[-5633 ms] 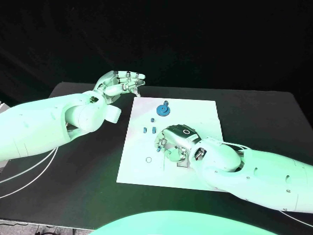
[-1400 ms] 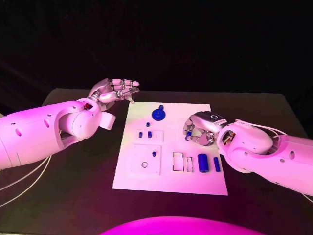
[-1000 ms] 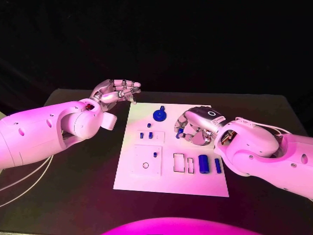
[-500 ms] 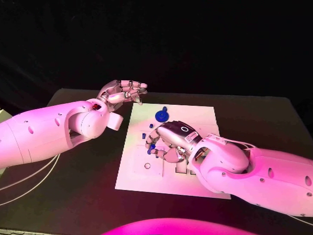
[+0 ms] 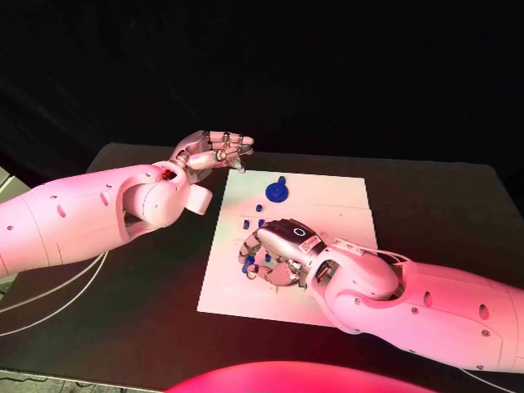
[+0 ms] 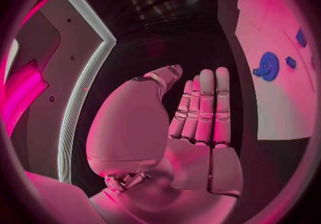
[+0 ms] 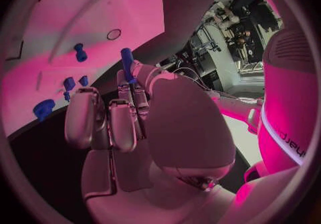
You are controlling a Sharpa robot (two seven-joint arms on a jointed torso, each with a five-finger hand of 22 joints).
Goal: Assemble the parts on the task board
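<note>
The white task board (image 5: 333, 196) lies in the middle of the black table. My right hand (image 5: 281, 250) hovers over the board's left half and pinches a slim blue peg (image 7: 127, 63) between thumb and finger, its tip pointing toward the board (image 7: 87, 5). On the board below it are a small round hole (image 7: 114, 34) and a short blue peg (image 7: 80, 52) standing upright. A blue gear (image 5: 277, 192) sits at the far end, with three small blue pieces (image 5: 254, 223) nearer. My left hand (image 5: 216, 151) hangs curled and empty off the board's far left corner.
The black table (image 5: 439, 213) extends to the right of the board and along its near left side. The gear (image 6: 269, 66) and a small blue piece (image 6: 291, 62) lie on the board (image 6: 267, 10) beyond my left hand (image 6: 200, 122).
My right hand has carried the blue peg from the board's right side across to its left half. The left hand has kept its place; the camera has shifted a little.
</note>
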